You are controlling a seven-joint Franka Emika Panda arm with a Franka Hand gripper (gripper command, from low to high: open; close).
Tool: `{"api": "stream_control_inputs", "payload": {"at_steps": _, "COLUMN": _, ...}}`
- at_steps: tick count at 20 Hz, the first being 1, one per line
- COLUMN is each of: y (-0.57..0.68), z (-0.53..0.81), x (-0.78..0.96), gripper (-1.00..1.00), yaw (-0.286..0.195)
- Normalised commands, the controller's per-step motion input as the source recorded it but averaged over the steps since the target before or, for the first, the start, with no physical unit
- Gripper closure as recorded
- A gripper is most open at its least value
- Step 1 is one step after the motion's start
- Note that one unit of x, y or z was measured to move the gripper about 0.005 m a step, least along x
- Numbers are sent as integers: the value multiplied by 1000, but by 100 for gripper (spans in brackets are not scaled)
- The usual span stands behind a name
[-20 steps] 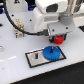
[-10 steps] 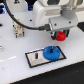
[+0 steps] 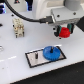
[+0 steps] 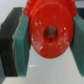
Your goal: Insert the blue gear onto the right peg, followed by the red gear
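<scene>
The blue gear [image 3: 51,52] lies flat on the right part of the black-edged grey plate [image 3: 35,59], over the spot of the right peg, which pokes up through its centre hole. A thin pin [image 3: 37,54], the left one, stands free on the plate. My gripper [image 3: 63,33] hangs above and to the exterior view's right of the blue gear, shut on the red gear [image 3: 64,33]. In the wrist view the red gear [image 4: 50,31] with its dark centre hole sits between the two green pads [image 4: 20,50].
A white and tan fixture [image 3: 18,28] stands at the back on the exterior view's left. The white table [image 3: 65,67] runs around the plate, with its front edge near the plate.
My gripper with the red gear has shifted slightly across the exterior view and sits a bit higher. The blue gear has stayed on the plate.
</scene>
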Motion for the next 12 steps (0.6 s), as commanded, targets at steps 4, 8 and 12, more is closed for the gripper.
{"api": "stream_control_inputs", "payload": {"at_steps": 4, "y": -285, "z": 278, "x": 641, "gripper": 100, "yaw": 0}}
{"api": "stream_control_inputs", "payload": {"at_steps": 8, "y": -307, "z": 161, "x": 592, "gripper": 100, "yaw": 0}}
{"api": "stream_control_inputs", "payload": {"at_steps": 12, "y": -237, "z": 85, "x": 607, "gripper": 100, "yaw": 0}}
